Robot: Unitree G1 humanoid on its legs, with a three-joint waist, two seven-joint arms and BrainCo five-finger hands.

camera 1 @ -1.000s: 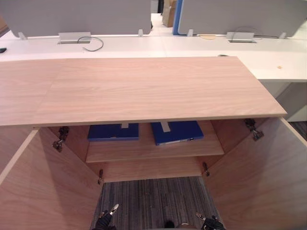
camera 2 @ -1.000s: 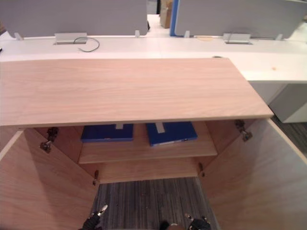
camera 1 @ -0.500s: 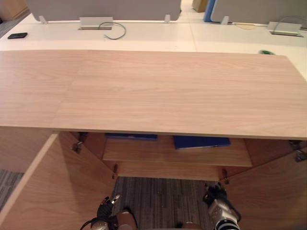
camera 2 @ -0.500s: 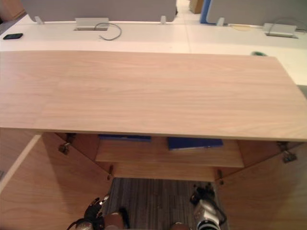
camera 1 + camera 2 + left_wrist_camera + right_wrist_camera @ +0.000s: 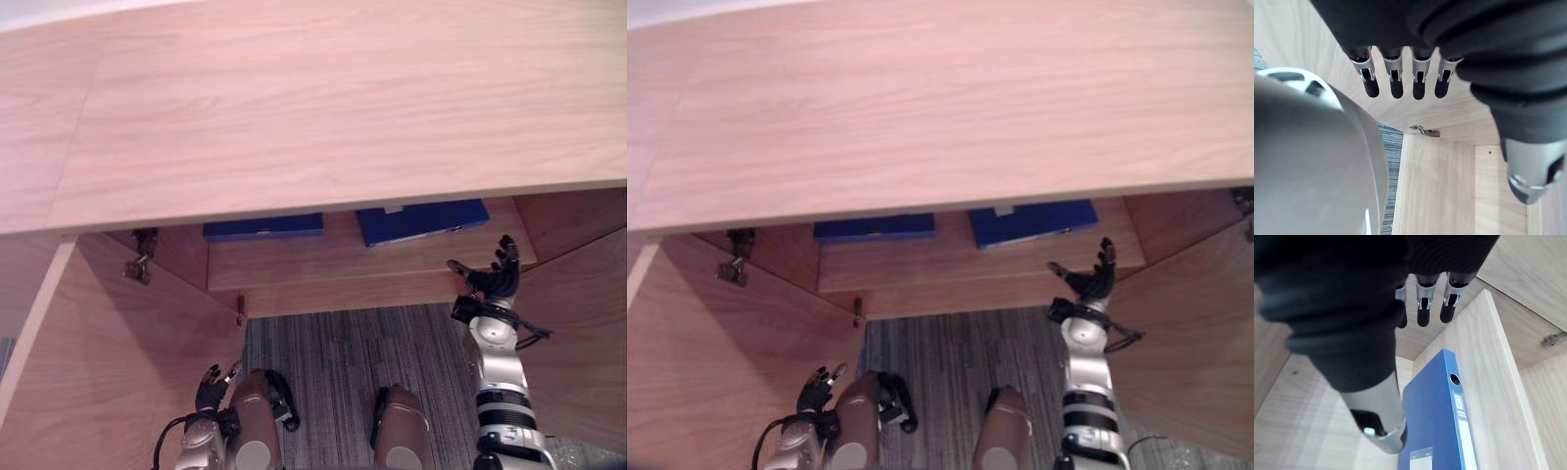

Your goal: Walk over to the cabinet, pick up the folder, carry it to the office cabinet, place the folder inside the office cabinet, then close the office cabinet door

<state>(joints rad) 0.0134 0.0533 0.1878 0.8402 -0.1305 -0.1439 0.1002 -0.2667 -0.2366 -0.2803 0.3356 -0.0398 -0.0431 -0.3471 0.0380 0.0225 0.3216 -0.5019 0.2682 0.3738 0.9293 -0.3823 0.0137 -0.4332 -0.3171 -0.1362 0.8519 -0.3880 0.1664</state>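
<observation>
A: Two flat blue folders on the pale wooden shelf [image 5: 333, 266] of the light-wood office cabinet [image 5: 323, 108]. Where exactly?

B: They lie side by side along the shelf's back edge, not touching. The left blue folder [image 5: 263, 226] is left of the middle. The right blue folder [image 5: 421, 220], with white labels on its spine, lies toward the shelf's right end.

A: And the right hand?

B: The right hand [image 5: 495, 282] is raised just in front of the shelf's front edge, near its right end. Its fingers [image 5: 1422, 313] are straight and spread, holding nothing, and clear of the right blue folder.

A: The left?

B: The left hand [image 5: 211, 387] hangs low beside the open left wooden door [image 5: 118, 372], its fingers [image 5: 1396, 83] straight and empty. The right wooden door [image 5: 588, 323] is open too, over grey striped carpet [image 5: 343, 352].
</observation>
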